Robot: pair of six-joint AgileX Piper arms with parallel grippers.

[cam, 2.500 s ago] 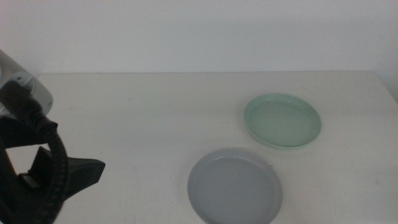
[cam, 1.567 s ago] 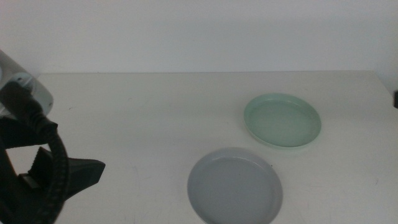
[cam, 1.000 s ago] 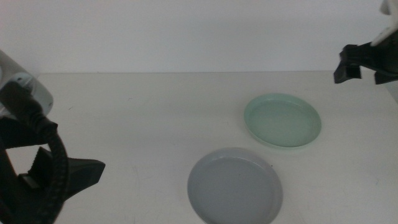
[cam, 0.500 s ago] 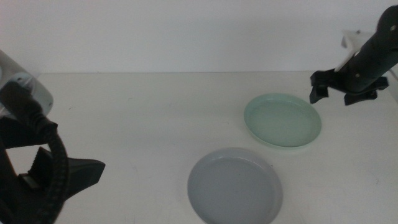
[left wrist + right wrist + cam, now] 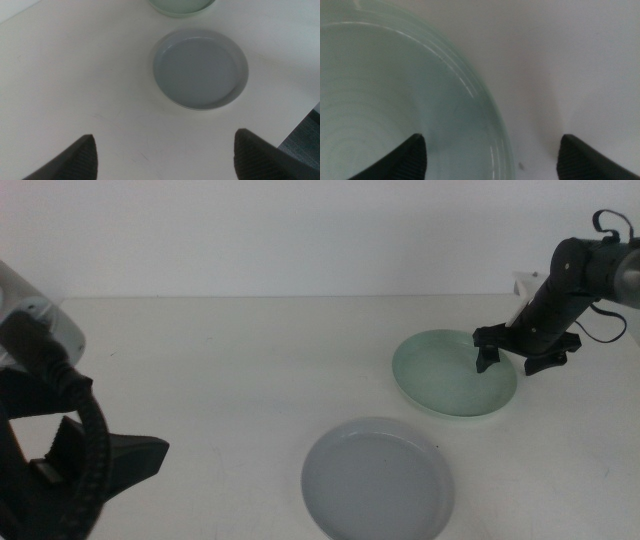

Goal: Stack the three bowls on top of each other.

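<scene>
The pale mint green bowl [image 5: 450,375] sits on the table at the right, also in the right wrist view [image 5: 380,100]. The grey bowl [image 5: 378,480] lies nearer the front, also in the left wrist view [image 5: 200,67]. The white bowl is out of view. My right gripper [image 5: 509,360] is open and low at the mint bowl's far right rim, one jaw over the inside and one outside [image 5: 494,157]. My left gripper [image 5: 110,465] waits open at the left front, well away from the grey bowl [image 5: 165,160].
The white table [image 5: 230,370] ends at a back edge by the wall. Its front right edge [image 5: 302,117] runs close to the grey bowl. The mint bowl's rim [image 5: 180,6] shows just beyond the grey bowl in the left wrist view.
My right arm has come in from the right and dropped to the mint bowl's far right rim. The bowls and the left arm have not moved.
</scene>
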